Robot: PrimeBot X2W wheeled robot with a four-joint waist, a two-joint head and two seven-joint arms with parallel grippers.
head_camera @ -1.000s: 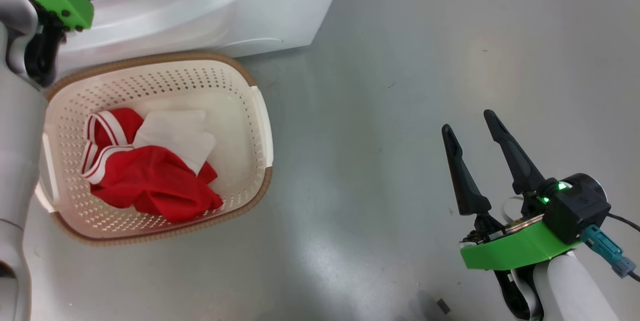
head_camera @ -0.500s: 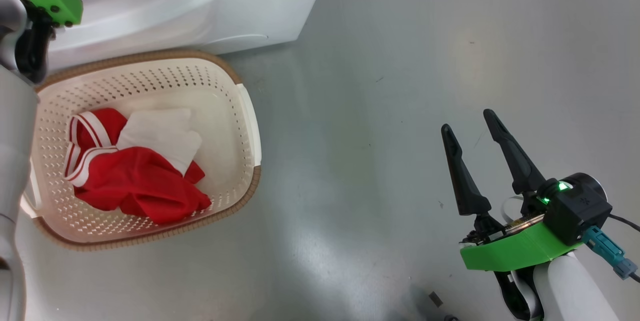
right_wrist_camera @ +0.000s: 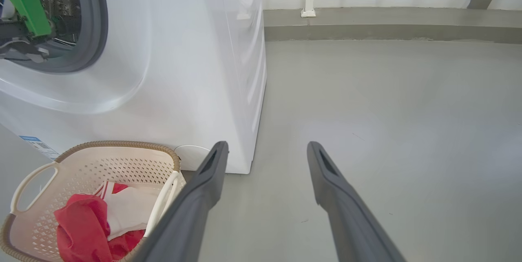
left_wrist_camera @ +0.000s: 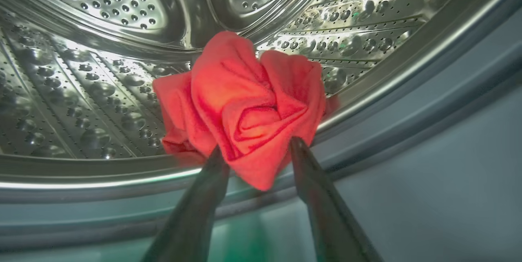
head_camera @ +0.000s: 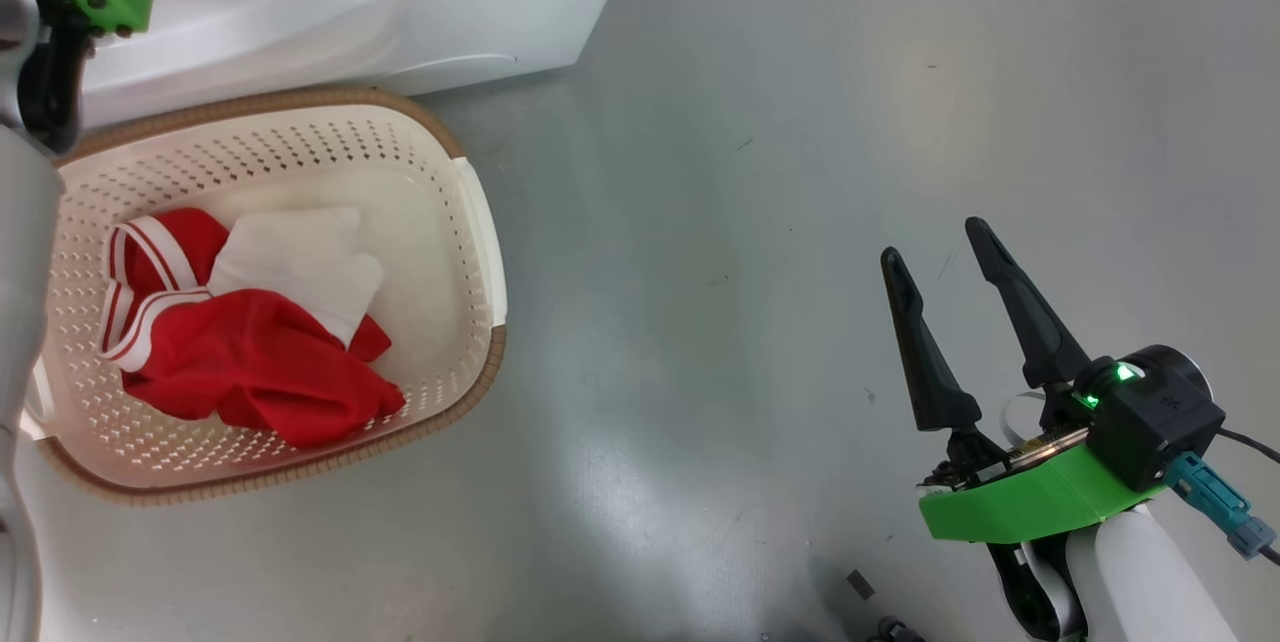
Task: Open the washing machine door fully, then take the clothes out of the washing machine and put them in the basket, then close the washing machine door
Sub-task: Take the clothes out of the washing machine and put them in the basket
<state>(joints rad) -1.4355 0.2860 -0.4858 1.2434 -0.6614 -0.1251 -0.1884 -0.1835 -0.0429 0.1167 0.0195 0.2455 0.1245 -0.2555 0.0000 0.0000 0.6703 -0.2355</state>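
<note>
Head view looks down at basket (head_camera: 300, 147); right wrist view, low, shares it. Left wrist view faces drum (left_wrist_camera: 81, 90) closely.

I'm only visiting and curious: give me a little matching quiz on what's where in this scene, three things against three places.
1 left tool
2 right tool
3 basket

A on the floor by the washing machine, red and white clothes inside
B spread open over bare floor
C inside the steel drum, straddling a red cloth

Pairs: 1-C, 2-B, 3-A
</note>
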